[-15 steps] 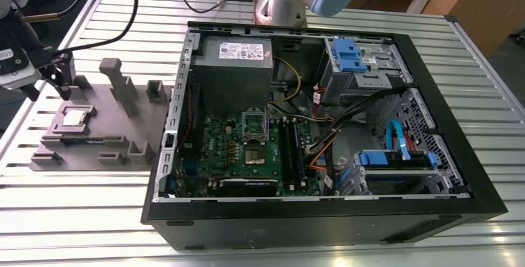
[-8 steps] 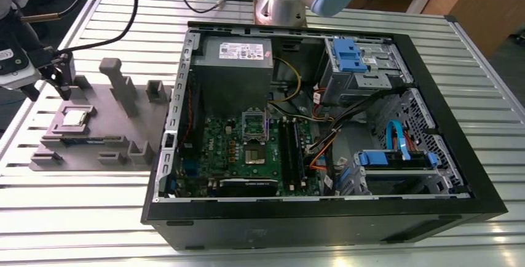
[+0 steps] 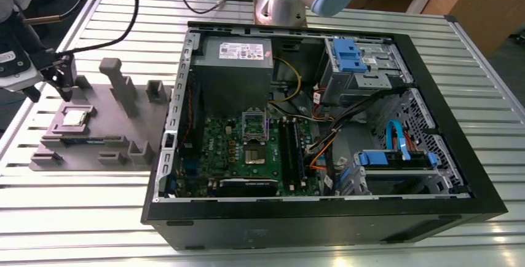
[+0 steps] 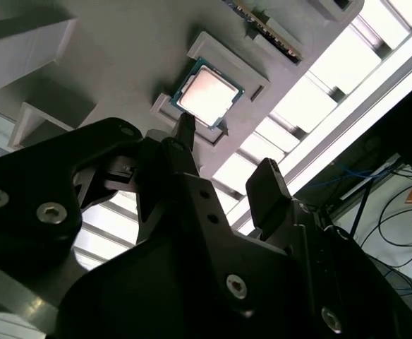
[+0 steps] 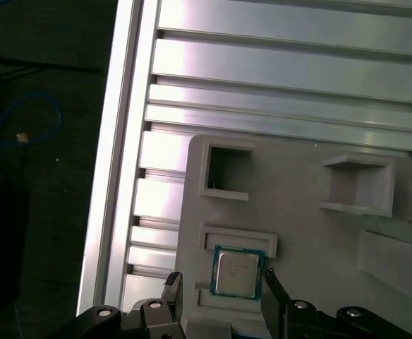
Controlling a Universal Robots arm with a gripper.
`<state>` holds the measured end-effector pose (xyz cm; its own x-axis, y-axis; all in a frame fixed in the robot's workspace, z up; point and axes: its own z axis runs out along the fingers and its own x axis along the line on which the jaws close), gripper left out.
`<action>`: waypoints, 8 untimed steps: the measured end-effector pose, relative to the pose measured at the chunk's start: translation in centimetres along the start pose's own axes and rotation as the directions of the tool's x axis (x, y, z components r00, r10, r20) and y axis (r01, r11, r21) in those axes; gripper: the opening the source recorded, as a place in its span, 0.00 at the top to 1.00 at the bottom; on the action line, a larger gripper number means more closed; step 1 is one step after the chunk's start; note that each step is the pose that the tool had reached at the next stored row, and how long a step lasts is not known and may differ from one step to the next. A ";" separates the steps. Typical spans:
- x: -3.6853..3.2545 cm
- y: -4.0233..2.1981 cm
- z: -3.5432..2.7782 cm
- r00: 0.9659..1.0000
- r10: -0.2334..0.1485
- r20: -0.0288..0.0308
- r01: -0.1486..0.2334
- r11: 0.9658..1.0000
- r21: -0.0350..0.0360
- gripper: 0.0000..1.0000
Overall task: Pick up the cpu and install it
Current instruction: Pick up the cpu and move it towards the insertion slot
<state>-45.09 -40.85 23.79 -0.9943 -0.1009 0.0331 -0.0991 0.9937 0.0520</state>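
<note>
The cpu [image 3: 75,117] is a small silver square chip lying flat in a recess of the grey plastic fixture [image 3: 110,133], at the exterior view's left. Both wrist views show the cpu [image 5: 236,274] [image 4: 207,94] seated in its pocket. My gripper [image 3: 51,87] hangs just above the fixture, a little off to the side of the chip. It is open, with one black finger on each side of the chip in the first wrist view [image 5: 221,291] and nothing between them [image 4: 226,148]. The fingers do not touch the chip.
An open black computer case [image 3: 328,218] lies on the slatted metal table [image 3: 82,211], with a green motherboard and its metal-framed socket [image 3: 254,155] inside. Tall grey posts [image 3: 119,85] rise from the fixture near the gripper. The table edge [image 5: 114,176] runs close by.
</note>
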 end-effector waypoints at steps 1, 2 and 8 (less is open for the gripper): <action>-0.11 -0.03 0.14 1.000 0.000 0.000 0.000 1.000 0.000 0.44; -0.18 -0.04 0.32 1.000 0.000 0.000 0.000 1.000 0.000 0.44; -0.57 -0.13 1.40 1.000 0.004 0.001 -0.004 1.000 0.000 0.44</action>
<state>-44.56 -40.85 22.37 -0.9947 -0.0972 0.0326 -0.0954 0.9941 0.0519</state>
